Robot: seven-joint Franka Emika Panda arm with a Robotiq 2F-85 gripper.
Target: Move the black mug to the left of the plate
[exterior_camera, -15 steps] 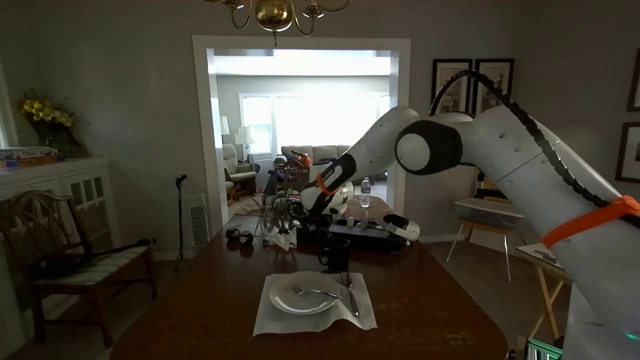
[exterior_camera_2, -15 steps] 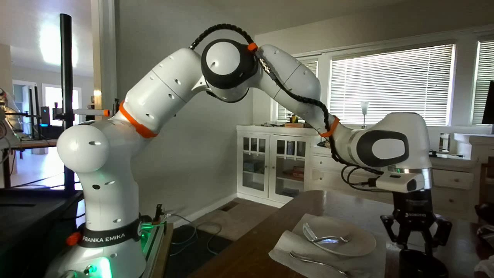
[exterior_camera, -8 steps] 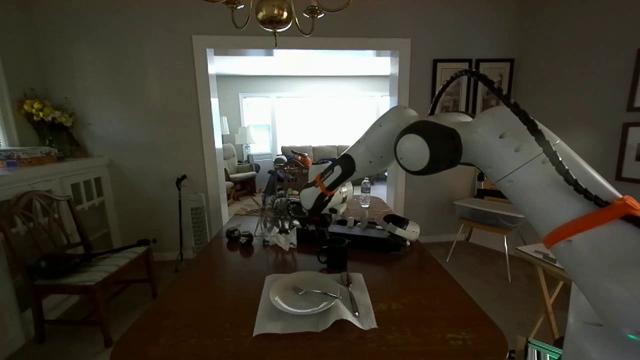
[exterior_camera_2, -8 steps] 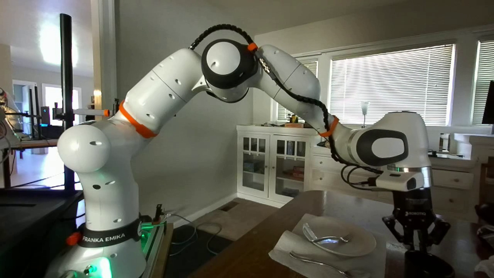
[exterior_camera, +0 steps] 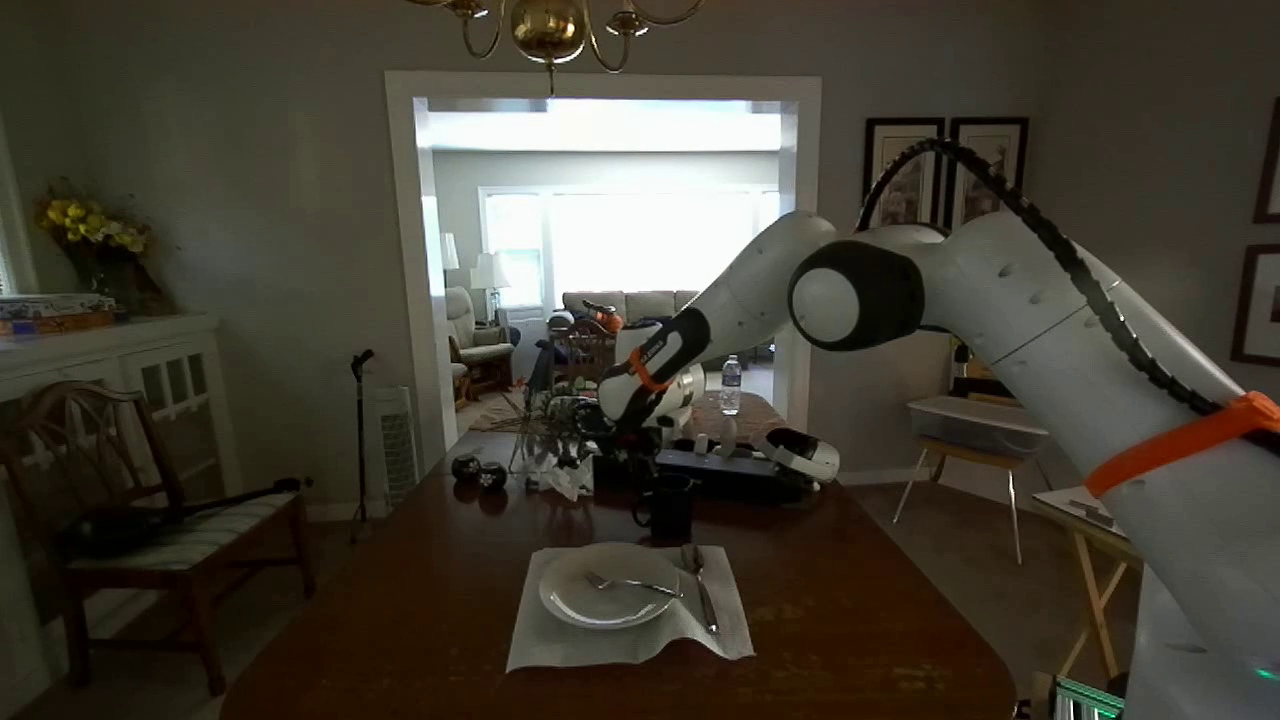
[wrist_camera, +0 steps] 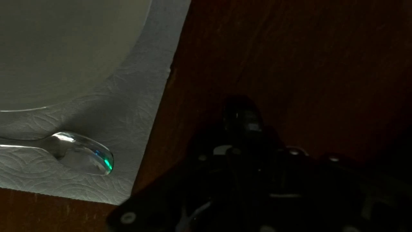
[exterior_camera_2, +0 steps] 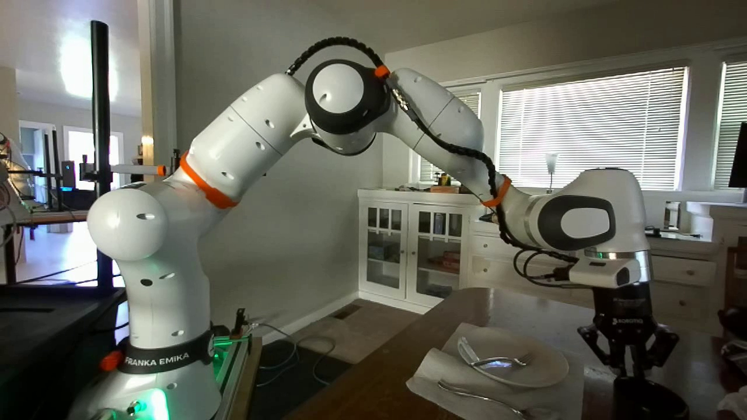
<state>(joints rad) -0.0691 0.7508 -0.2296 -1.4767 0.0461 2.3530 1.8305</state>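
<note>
The black mug (exterior_camera: 672, 510) is upright just beyond the placemat, its handle pointing left. It shows in an exterior view (exterior_camera_2: 650, 403), and its dark handle shows in the wrist view (wrist_camera: 243, 117). My gripper (exterior_camera_2: 630, 372) points straight down with its fingers closed together on the mug's rim. In the wrist view the jaws are very dark. I cannot tell whether the mug's base touches the table. The white plate (exterior_camera: 575, 603) lies on a light placemat (exterior_camera: 540, 645) nearer that camera, with a fork on it. The plate also shows in the wrist view (wrist_camera: 64, 58).
A spoon (exterior_camera: 705, 592) lies on the placemat beside the plate. Behind the mug are a flat black boxy object (exterior_camera: 735, 478), crumpled white paper (exterior_camera: 570, 480) and two dark balls (exterior_camera: 491, 476). A water bottle (exterior_camera: 731, 385) stands farther back. The wooden table (exterior_camera: 860, 640) extends around the placemat.
The gripper fingers have drawn together on the mug's rim. The mug has shifted slightly, a little left and back in one view and rightward in the other. The plate has not moved.
</note>
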